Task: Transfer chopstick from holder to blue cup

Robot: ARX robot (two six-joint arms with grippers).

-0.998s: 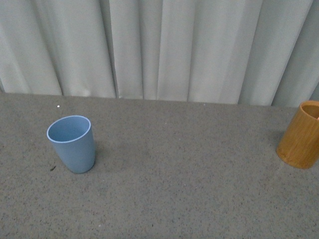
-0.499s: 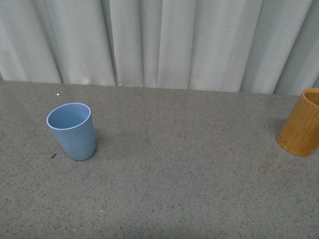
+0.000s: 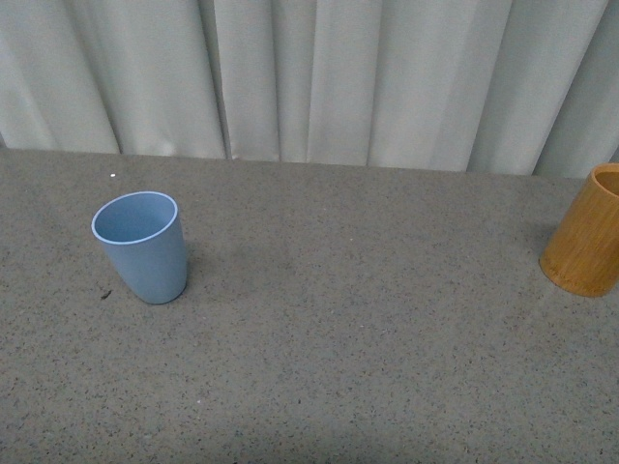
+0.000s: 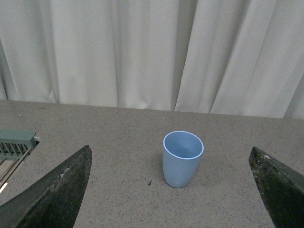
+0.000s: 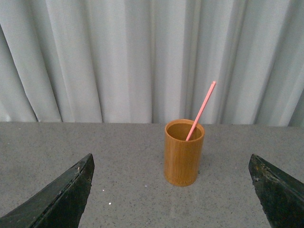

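Note:
The light blue cup stands upright and empty on the grey table, left in the front view. It also shows in the left wrist view, ahead of my open, empty left gripper. The orange-brown holder stands at the right edge of the front view, cut off by the frame. In the right wrist view the holder stands upright with one pink-red chopstick leaning in it, ahead of my open, empty right gripper. Neither arm shows in the front view.
The grey speckled table runs back to a white pleated curtain. A grey-green slotted object sits at the edge of the left wrist view. A small dark speck lies by the cup.
In the front view the cup, holder and table edge have shifted upward in the frame; the view has tilted down a little. The objects themselves have not moved.

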